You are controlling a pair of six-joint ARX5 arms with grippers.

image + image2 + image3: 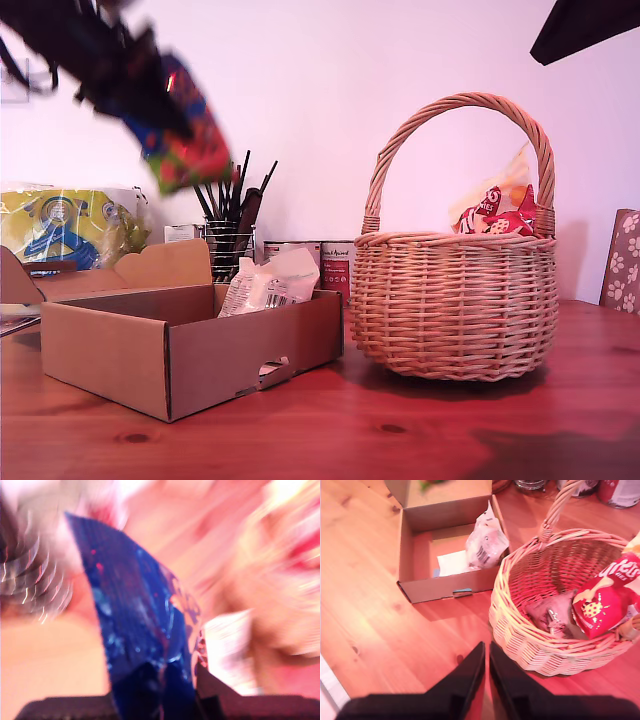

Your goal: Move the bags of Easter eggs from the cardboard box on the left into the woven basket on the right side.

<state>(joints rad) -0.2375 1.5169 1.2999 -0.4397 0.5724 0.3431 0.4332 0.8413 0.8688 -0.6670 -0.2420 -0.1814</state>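
in the upper left of the exterior view, my first gripper (150, 105) hangs high above the shallow brown cardboard box (190, 350), blurred, with the crinkly dark blue bag with orange print (190, 135) dangling from it. the first wrist view, though smeared, shows that blue bag (145, 645) pinched between the dark fingers, so the jaws are clenched on it. it is out of the box but well apart from the round light-tan woven basket (455, 310) with its tall arched handle in the right half of that view.

my second gripper (486, 677) hovers over the red-brown wooden table (380, 630) just beside the basket (520, 625), its fingers (470, 675) pressed together on nothing.

the whitish-clear bag with a barcode label (268, 283) leans in the box's back right corner in the exterior view, untouched. the basket already holds a red and white snack packet (602, 602) and a small greyish packet (550, 612). by my reckoning one bag is mid-transfer and the other remains to be fetched.
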